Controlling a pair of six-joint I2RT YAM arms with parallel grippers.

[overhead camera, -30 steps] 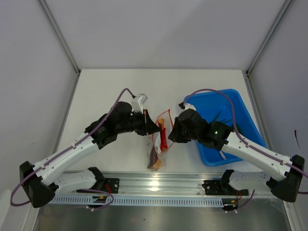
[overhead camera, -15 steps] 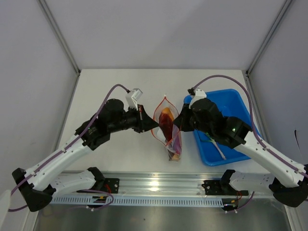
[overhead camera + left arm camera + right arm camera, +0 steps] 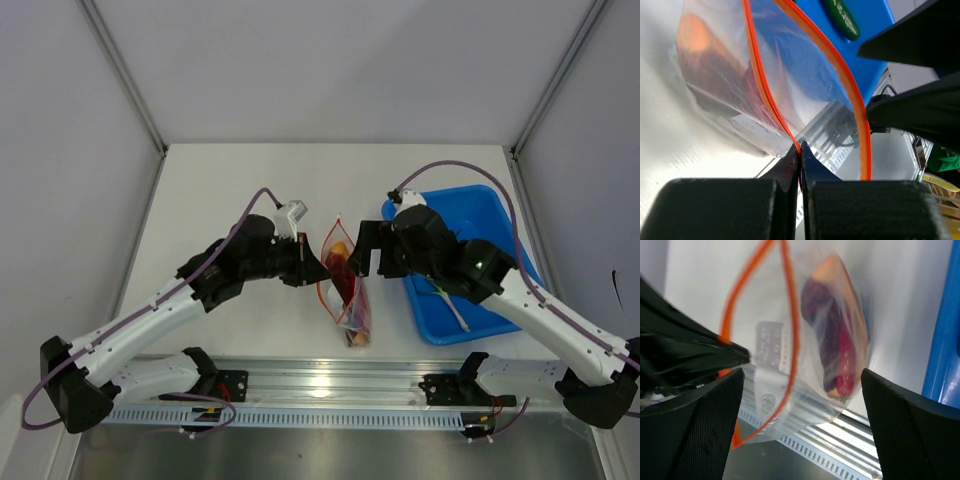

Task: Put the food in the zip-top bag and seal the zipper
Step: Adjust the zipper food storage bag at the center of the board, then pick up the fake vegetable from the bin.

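At centre frame in the top view, the zip-top bag [image 3: 347,290] is between my two arms, its mouth toward the top of the frame and its base toward the lower edge. My left gripper [image 3: 799,149] is clenched on the zipper [image 3: 759,75], pinching the orange-red strip at one point on the bag's left side. The left wrist view shows the fingers pressed together with the strip between them. My right gripper [image 3: 362,250] is released. In the right wrist view its fingers [image 3: 690,430] stand wide apart at lower left and lower right, with the bag between and beyond them. Whether either finger touches the plastic cannot be told. The bag's mouth gapes as an open loop. Inside lie the sausage in yellow bun [image 3: 822,335] and the red chili [image 3: 845,365]. At right of the bag, the blue tray [image 3: 462,203] holds the dark green cucumber [image 3: 842,20] and a green onion stalk [image 3: 452,306].
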